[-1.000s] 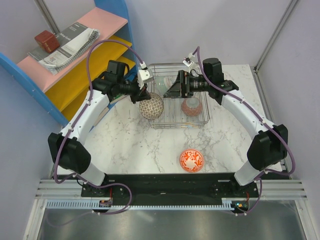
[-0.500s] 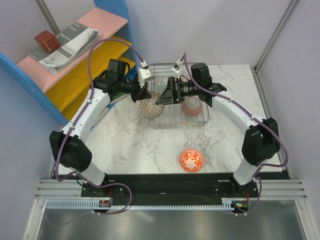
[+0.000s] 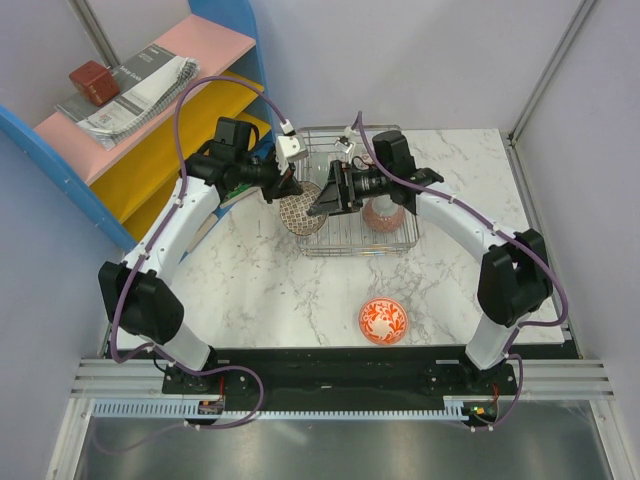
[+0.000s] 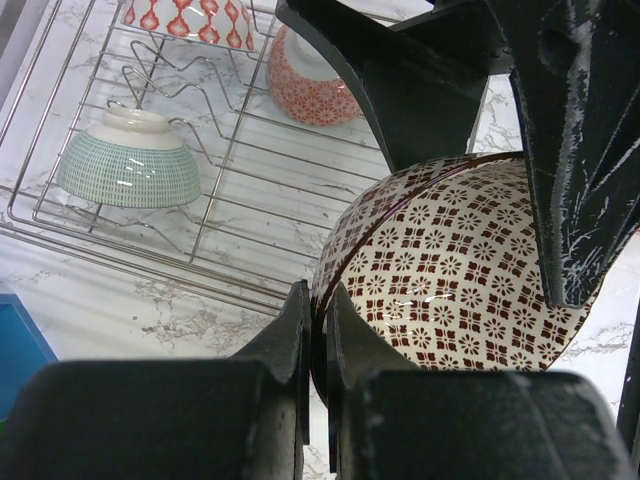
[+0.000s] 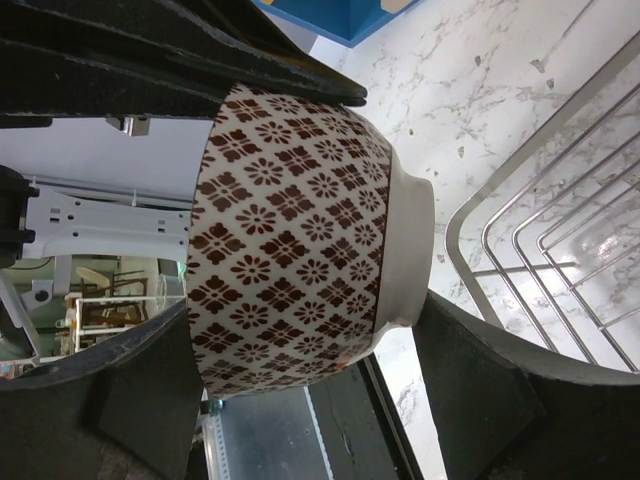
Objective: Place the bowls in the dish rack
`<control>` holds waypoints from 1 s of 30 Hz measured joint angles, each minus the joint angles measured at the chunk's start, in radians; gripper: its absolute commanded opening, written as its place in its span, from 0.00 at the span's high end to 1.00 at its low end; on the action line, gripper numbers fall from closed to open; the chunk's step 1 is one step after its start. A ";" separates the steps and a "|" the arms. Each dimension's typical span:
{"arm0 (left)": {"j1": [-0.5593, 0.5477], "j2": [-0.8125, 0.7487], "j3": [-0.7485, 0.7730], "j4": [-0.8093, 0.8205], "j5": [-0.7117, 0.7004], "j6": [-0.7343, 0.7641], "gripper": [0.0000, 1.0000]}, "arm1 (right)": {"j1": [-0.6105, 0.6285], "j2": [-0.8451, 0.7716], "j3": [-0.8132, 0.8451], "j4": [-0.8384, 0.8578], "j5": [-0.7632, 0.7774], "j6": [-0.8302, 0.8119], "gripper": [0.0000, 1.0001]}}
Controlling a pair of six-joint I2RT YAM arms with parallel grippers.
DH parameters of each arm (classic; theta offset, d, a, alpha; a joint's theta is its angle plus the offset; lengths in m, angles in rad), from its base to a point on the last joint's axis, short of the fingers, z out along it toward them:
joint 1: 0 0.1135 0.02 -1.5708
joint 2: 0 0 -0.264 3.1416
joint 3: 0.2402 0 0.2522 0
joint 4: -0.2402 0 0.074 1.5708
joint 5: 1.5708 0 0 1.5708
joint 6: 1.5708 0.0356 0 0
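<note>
Nearest the bases: red-orange floral ceramic bowl (image 3: 383,321), upright on the white marble table (image 3: 260,280), well apart from the rack, not yet loaded.

Further out: brown-on-beige patterned ceramic bowl (image 3: 300,209), held on edge in the air just at the left rim of the silver wire-mesh dish rack (image 3: 350,240). Left gripper (image 4: 312,305) pinched tight on its rim. Right gripper (image 3: 323,200) spread wide, one finger either side of the same bowl; no telling whether pressing or merely straddling.

Beyond, inside the rack: pale green bowl (image 4: 128,170), rim down, and pink-red patterned bowl (image 4: 305,88).

Step in hand, by the look: seating this bowl, possibly passing it between arms. Next: close right gripper on the bowl, hand it over from the left, release only once supported.
</note>
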 measured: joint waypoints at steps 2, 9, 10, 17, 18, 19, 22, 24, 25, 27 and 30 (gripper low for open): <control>0.000 0.000 0.000 0.000 0.001 0.000 0.98 | 0.002 0.000 0.000 0.013 -0.010 0.010 0.16; 0.002 0.000 0.000 0.005 0.008 -0.006 0.98 | 0.000 0.003 0.000 0.040 -0.024 0.033 0.14; 0.002 0.000 0.000 0.005 0.008 -0.006 0.98 | 0.000 0.007 0.000 0.044 -0.027 0.035 0.14; 0.002 0.000 -0.001 0.005 0.010 -0.006 0.98 | 0.001 0.041 0.011 0.064 -0.038 0.047 0.11; 0.002 0.000 -0.001 0.005 0.013 -0.006 0.98 | 0.001 0.047 0.015 0.065 -0.039 0.048 0.12; 0.002 0.000 -0.002 0.005 0.014 -0.006 0.98 | 0.001 0.051 0.018 0.066 -0.041 0.048 0.12; 0.002 0.000 -0.006 0.005 0.015 -0.006 0.98 | 0.002 0.060 0.028 0.066 -0.050 0.049 0.12; 0.002 0.000 -0.010 0.005 0.019 -0.006 0.98 | 0.002 0.062 0.031 0.068 -0.053 0.050 0.12; 0.002 0.000 -0.013 0.005 0.021 -0.006 0.98 | 0.000 0.062 0.032 0.068 -0.056 0.052 0.11; 0.002 0.000 -0.014 0.004 0.023 -0.006 0.98 | -0.003 0.063 0.037 0.070 -0.064 0.056 0.11; 0.002 0.000 -0.014 0.005 0.024 -0.006 0.98 | -0.009 0.065 0.047 0.073 -0.081 0.059 0.11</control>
